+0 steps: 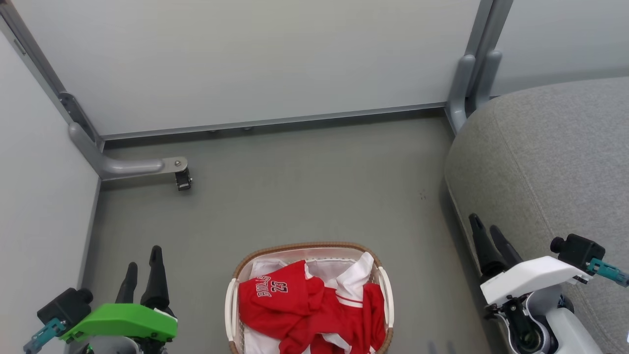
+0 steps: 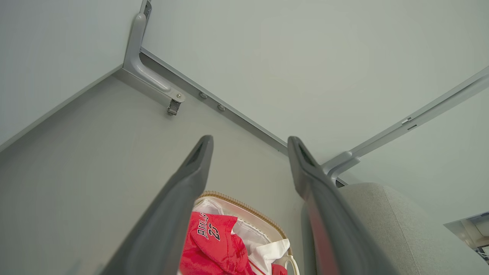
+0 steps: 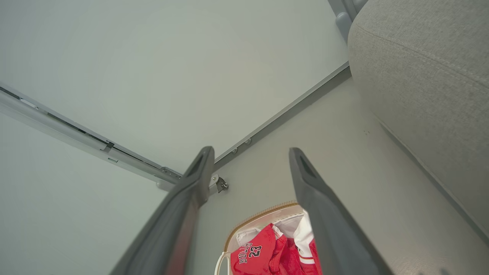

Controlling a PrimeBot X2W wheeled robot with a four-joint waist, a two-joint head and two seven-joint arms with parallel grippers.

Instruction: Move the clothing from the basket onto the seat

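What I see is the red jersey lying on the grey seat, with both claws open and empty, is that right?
Not quite. The red jersey lies in the basket on the floor, not on the grey seat, as the head view shows. The rest holds: the left claw and the right claw are open and empty.

Bright red jersey (image 1: 275, 300) with white lettering and white panels, cream-white laundry basket (image 1: 304, 244) with brown woven-look rim, grey textured sofa cushion (image 1: 555, 162), grey-green floor (image 1: 304, 187), pale grey wall panels (image 1: 255, 59), left end effector (image 1: 144, 258) green-covered, right end effector (image 1: 483, 222) white-covered, both dark-fingered.
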